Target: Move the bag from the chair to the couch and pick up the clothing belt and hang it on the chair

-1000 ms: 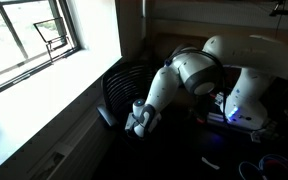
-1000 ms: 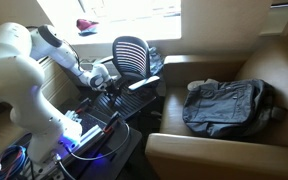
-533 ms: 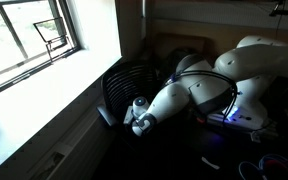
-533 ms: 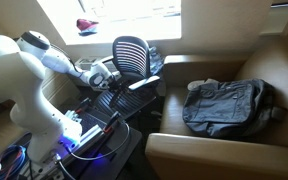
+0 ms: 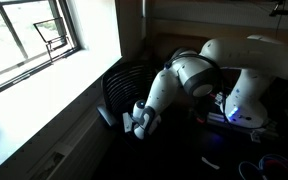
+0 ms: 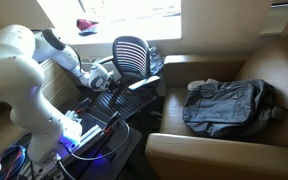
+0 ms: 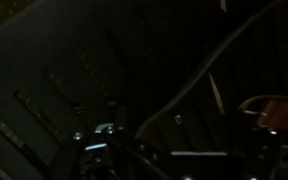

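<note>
The bag is seen lying slumped on the seat of the couch, well apart from the gripper. The chair is placed between the two, just beside the gripper, and its slatted back is turned to a bright window sill where a red object is set. The gripper is spread wide open, though the wrist view is dark.

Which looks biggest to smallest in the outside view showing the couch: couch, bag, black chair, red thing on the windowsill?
1. couch
2. bag
3. chair, though it stands farther back, so bag versus chair is unsure
4. red thing
</note>
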